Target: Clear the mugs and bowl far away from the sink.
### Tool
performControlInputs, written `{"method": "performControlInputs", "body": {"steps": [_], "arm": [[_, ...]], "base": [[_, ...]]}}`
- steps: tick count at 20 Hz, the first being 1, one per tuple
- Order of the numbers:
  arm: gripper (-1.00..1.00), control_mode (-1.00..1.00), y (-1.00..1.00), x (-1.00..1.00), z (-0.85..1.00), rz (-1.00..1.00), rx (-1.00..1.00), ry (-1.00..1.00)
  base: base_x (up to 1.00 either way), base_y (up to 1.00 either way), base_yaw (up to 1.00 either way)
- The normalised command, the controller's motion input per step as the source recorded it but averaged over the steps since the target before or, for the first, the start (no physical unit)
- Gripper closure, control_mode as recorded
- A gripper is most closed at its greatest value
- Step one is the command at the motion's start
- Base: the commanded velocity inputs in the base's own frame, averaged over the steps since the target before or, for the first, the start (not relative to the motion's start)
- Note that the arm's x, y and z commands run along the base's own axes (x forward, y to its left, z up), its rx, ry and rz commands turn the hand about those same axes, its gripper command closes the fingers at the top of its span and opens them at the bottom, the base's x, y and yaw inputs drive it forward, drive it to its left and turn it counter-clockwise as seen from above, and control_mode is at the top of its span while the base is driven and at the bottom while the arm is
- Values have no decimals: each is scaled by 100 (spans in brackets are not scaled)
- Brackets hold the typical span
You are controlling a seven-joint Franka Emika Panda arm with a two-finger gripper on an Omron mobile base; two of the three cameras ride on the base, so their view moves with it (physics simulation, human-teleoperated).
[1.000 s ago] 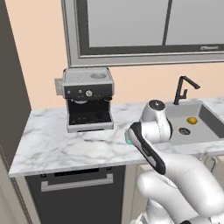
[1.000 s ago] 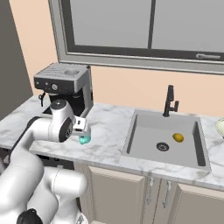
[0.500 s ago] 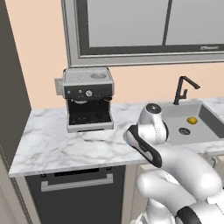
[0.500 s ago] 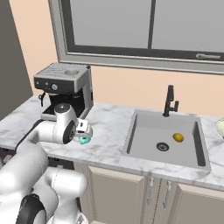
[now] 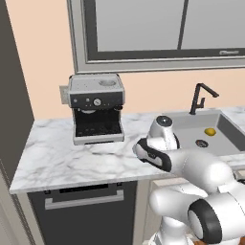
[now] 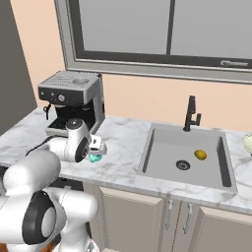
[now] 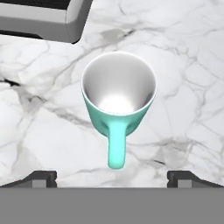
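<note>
A glossy teal mug point(image 7: 118, 107) with a smooth white inside and a rounded handle stands upright on the veined marble counter point(image 7: 183, 65), just in front of the boxy steel coffee machine point(image 6: 72, 101). The gripper point(image 7: 112, 177) hangs above it with jaws spread wide, holding nothing. The grey rectangular sink point(image 6: 189, 156) lies well apart from the mug, a small yellow lump point(image 6: 200, 154) in it.

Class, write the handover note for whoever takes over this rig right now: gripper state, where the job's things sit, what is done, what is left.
Gripper: open, holding nothing, poised directly above the teal mug.
Teal mug: upright on the marble counter, left of the sink, near the coffee machine; its handle points toward the hand.
Bowl: partly visible at the frame edge, right of the sink.
Yellow item: lying in the sink by the drain.
Done: nothing moved clear, judging by the scene.
Left: grasp the teal mug, carry it away from the sink, then handle the bowl.
</note>
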Motion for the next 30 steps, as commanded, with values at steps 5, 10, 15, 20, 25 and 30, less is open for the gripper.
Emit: {"method": "performControlInputs", "body": {"steps": [5,10,15,20,25,30], "arm": [[-100,-100,0,18,-18,0,0,0],[-100,-100,0,12,-16,0,0,1],[100,-100,0,22,-22,0,0,4],[100,-100,0,35,-42,0,0,0],[100,-100,0,1,-13,0,0,0],[100,-100,0,-65,43,0,4,-6]], "base": [[0,0,0],[0,0,0],[0,0,0],[0,0,0],[0,0,0],[0,0,0]]}}
